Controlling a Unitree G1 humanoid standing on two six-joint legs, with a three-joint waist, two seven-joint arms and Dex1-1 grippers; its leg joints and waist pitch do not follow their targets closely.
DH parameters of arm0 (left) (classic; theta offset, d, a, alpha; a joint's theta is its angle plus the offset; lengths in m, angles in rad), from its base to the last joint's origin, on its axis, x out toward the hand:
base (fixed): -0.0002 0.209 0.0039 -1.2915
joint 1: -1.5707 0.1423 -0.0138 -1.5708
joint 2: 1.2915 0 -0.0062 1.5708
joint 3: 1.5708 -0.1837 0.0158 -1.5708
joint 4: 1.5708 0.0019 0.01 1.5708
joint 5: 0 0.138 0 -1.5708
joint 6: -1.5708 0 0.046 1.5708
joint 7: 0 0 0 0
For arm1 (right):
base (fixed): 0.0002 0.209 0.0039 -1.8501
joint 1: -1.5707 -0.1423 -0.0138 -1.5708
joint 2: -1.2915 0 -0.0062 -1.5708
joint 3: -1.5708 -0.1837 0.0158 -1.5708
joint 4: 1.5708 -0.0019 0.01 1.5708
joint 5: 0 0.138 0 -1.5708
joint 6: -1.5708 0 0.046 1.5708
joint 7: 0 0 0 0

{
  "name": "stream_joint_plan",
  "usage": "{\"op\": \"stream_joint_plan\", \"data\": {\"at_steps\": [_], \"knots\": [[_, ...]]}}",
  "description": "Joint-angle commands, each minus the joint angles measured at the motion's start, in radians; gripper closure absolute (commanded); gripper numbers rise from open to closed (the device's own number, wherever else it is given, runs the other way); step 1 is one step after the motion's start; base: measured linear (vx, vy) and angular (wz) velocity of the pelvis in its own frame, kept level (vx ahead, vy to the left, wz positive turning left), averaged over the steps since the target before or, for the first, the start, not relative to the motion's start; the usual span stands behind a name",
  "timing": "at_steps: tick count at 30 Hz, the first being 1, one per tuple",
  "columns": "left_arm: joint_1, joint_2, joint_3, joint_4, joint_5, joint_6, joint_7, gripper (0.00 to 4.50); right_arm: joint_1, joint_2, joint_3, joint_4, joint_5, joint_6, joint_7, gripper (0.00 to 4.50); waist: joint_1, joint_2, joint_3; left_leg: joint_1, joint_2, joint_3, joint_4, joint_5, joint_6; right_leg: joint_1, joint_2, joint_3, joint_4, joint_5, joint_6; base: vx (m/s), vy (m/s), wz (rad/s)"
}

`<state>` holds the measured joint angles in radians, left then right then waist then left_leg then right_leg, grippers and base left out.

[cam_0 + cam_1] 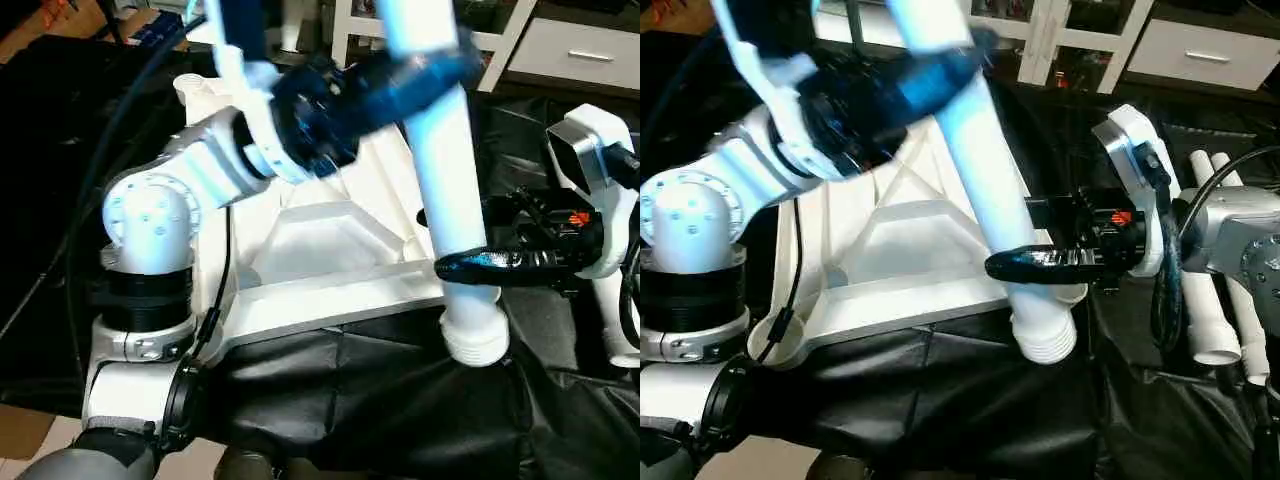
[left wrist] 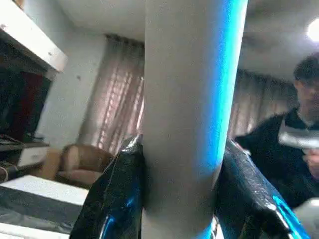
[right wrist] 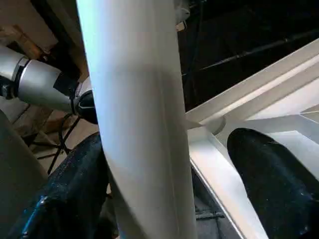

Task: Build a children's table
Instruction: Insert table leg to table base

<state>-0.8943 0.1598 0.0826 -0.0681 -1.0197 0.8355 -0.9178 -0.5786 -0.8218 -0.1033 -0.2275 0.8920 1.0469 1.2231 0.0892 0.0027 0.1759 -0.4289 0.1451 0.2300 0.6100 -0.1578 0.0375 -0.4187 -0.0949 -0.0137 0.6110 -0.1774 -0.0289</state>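
The children's table top point(image 1: 330, 240) lies underside up on black cloth, its ribs facing me. One white leg point(image 1: 445, 170) stands steeply tilted over the top's near right corner. Its ribbed end point(image 1: 477, 338) hangs just past the top's edge, above the cloth. My left gripper point(image 1: 430, 70) is shut on the leg high up, and both fingers point(image 2: 117, 199) press its sides. Lower down, my right gripper point(image 1: 1025, 262) straddles the leg and is open. One finger point(image 3: 271, 179) stands clear of the tube.
Two spare white legs point(image 1: 1210, 300) lie on the cloth at the right, beside my right arm. White furniture point(image 1: 560, 50) stands behind the table. A person point(image 2: 294, 129) is in the room's background in the left wrist view.
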Motion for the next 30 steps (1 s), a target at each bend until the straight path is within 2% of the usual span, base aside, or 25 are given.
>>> {"op": "stream_joint_plan", "data": {"at_steps": [1,4,9,15,21,22,25,27,30], "knots": [[-0.019,0.002,-0.065,-0.010,0.011,0.014,-0.066,2.86,0.001,-0.021,-0.005,-0.001,-0.004,0.006,-0.008,0.29,-0.002,0.000,-0.092,0.064,0.080,-0.051,-0.081,-0.189,-0.006,0.037,-0.061,0.027,-0.063,-0.183,-0.234,0.000,0.000,0.00],[-0.030,0.017,-0.085,-0.001,0.036,-0.002,-0.096,2.86,0.011,-0.036,0.020,-0.011,-0.026,-0.011,0.010,0.02,-0.002,0.000,-0.092,0.064,0.081,-0.051,-0.083,-0.189,-0.011,0.038,-0.061,0.028,-0.063,-0.184,-0.227,0.000,0.000,0.00],[-0.064,0.024,-0.097,0.042,0.066,-0.039,-0.146,2.86,0.057,-0.071,0.067,-0.037,-0.069,-0.045,0.031,0.00,-0.002,-0.002,-0.092,0.064,0.082,-0.051,-0.084,-0.195,-0.016,0.037,-0.063,0.029,-0.064,-0.190,-0.224,0.000,0.000,0.00],[-0.075,0.015,-0.094,0.059,0.078,-0.060,-0.149,2.86,0.081,-0.075,0.088,-0.057,-0.075,-0.057,0.030,0.00,-0.002,-0.002,-0.091,0.060,0.083,-0.052,-0.082,-0.184,0.005,0.039,-0.065,0.029,-0.063,-0.172,-0.243,0.000,0.000,0.00],[-0.104,0.011,-0.093,0.129,0.107,-0.097,-0.177,2.86,0.109,-0.094,0.111,-0.073,-0.089,-0.078,0.052,0.00,-0.002,-0.002,-0.092,0.063,0.083,-0.051,-0.082,-0.192,0.011,0.037,-0.064,0.030,-0.066,-0.185,-0.239,0.000,0.000,0.00],[-0.104,0.011,-0.093,0.129,0.107,-0.097,-0.177,2.86,0.109,-0.094,0.111,-0.073,-0.089,-0.078,0.052,0.26,-0.002,-0.002,-0.091,0.062,0.083,-0.052,-0.083,-0.194,0.011,0.037,-0.064,0.030,-0.067,-0.188,-0.239,0.000,0.000,0.00],[-0.109,0.011,-0.093,0.134,0.109,-0.098,-0.179,2.86,0.113,-0.099,0.116,-0.076,-0.087,-0.077,0.061,0.38,0.000,-0.003,-0.091,0.063,0.085,-0.053,-0.083,-0.198,0.008,0.038,-0.068,0.030,-0.066,-0.194,-0.244,0.000,0.000,0.00],[-0.112,0.012,-0.095,0.132,0.107,-0.096,-0.178,2.86,0.114,-0.103,0.124,-0.075,-0.093,-0.082,0.064,0.67,-0.001,-0.005,-0.091,0.062,0.085,-0.052,-0.082,-0.190,0.011,0.039,-0.067,0.030,-0.065,-0.182,-0.246,0.000,0.000,0.00],[-0.124,0.013,-0.094,0.144,0.106,-0.095,-0.183,2.86,0.113,-0.107,0.131,-0.074,-0.092,-0.080,0.071,0.86,-0.001,-0.005,-0.091,0.060,0.084,-0.051,-0.082,-0.182,0.019,0.039,-0.067,0.030,-0.064,-0.174,-0.249,0.000,0.000,0.00]]}}
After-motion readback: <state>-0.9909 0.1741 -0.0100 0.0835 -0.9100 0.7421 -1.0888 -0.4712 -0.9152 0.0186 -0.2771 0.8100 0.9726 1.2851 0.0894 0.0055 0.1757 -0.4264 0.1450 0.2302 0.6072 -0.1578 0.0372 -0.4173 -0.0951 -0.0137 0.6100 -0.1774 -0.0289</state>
